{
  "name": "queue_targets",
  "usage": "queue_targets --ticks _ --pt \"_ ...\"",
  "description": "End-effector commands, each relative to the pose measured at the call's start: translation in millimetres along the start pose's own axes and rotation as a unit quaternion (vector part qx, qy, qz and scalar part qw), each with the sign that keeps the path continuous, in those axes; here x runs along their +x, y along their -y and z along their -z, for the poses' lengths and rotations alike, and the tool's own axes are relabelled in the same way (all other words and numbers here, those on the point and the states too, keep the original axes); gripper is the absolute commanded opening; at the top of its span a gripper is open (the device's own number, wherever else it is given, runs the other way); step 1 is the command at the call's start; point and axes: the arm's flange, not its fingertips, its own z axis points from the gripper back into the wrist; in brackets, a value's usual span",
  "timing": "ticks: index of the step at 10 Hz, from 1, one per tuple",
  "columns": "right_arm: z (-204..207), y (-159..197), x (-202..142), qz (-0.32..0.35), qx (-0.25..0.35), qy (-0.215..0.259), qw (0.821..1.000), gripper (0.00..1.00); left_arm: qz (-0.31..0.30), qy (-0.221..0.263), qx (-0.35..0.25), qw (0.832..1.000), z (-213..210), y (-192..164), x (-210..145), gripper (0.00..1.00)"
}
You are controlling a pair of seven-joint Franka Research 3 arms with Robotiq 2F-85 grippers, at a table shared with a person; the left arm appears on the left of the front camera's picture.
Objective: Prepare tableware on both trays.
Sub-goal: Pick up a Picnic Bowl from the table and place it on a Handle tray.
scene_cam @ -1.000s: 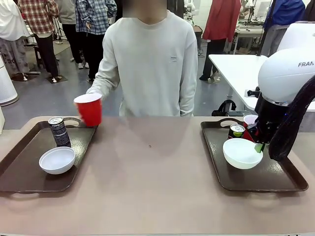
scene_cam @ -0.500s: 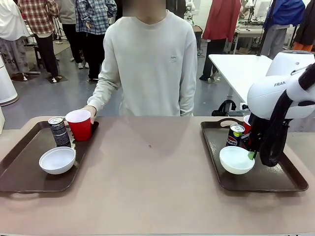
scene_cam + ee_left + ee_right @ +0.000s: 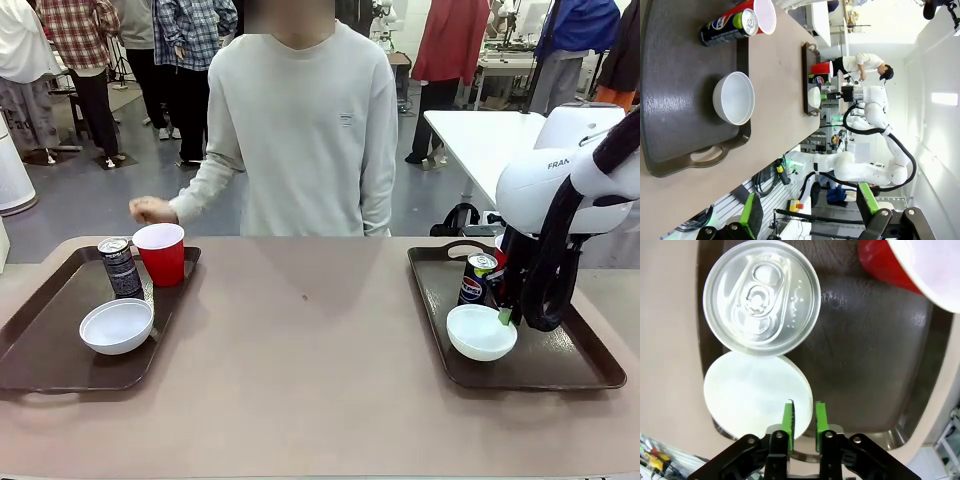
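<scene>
Front view: on the tabletop (image 3: 310, 380), the left tray (image 3: 60, 350) carries a black can (image 3: 120, 267), a red cup (image 3: 161, 254) and a white bowl (image 3: 116, 326); the person's hand (image 3: 150, 210) hovers behind; the right tray (image 3: 560, 365) holds a blue can (image 3: 477, 279) and second bowl (image 3: 481, 332). Left wrist view: left claw (image 3: 807, 212) wide open, empty. Right wrist view: right claw (image 3: 803, 420) narrowly parted astride the bowl rim (image 3: 790, 405), beside a second red cup (image 3: 890, 267)

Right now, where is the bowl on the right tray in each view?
Front: bowl at lower right, on the right tray's near half.
Left wrist: small and far off, near the picture's middle, on the far tray.
Right wrist: lower left, partly under the can.
Shared landmark: the blue can right beside it.
</scene>
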Motion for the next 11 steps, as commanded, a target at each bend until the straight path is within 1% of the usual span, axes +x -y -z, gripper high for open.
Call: queue_targets --ticks 1,2,3,4,5,6,7,8,9,10,11 --pt "-17.4 4.1 -5.6 0.009 -0.006 -0.026 1.0 0.25 -0.003 0.01 0.0 1.0 2.1 2.0 -1.5 1.0" --pt "-29.9 -0.6 -16.1 0.018 -0.013 -0.039 0.999 1.0 -0.003 0.01 0.0 1.0 2.1 2.0 -1.5 1.0" --pt "-50.7 -6.8 -33.5 0.016 -0.02 -0.041 0.999 0.45 -0.003 0.01 0.0 1.0 2.1 2.0 -1.5 1.0" --pt "-73.7 -11.6 -53.2 0.01 -0.027 -0.033 0.999 1.0 -0.003 0.01 0.0 1.0 2.1 2.0 -1.5 1.0" --pt "-97.6 -15.5 -77.2 -0.008 -0.02 -0.027 0.999 0.64 -0.003 0.01 0.0 1.0 2.1 2.0 -1.5 1.0" --pt "-118.1 -20.2 -95.9 -0.036 0.0 -0.016 0.999 1.0 -0.003 0.01 0.0 1.0 2.1 2.0 -1.5 1.0" --pt "-136.1 -24.0 -113.0 -0.052 0.014 -0.007 0.999 1.0 -0.003 0.01 0.0 1.0 2.1 2.0 -1.5 1.0" --pt "-149.7 -27.3 -129.3 -0.052 0.026 0.003 0.998 1.0 -0.003 0.01 0.0 1.0 2.1 2.0 -1.5 1.0" --pt "-156.5 -30.5 -140.9 -0.053 0.025 0.015 0.998 1.0 -0.003 0.01 0.0 1.0 2.1 2.0 -1.5 1.0" --pt "-156.6 -32.6 -139.2 -0.049 0.026 0.013 0.998 1.0 -0.003 0.01 0.0 1.0 2.1 2.0 -1.5 1.0" --pt "-152.6 -33.9 -130.6 -0.041 0.029 0.001 0.999 1.0 -0.003 0.01 0.0 1.0 2.1 2.0 -1.5 1.0"
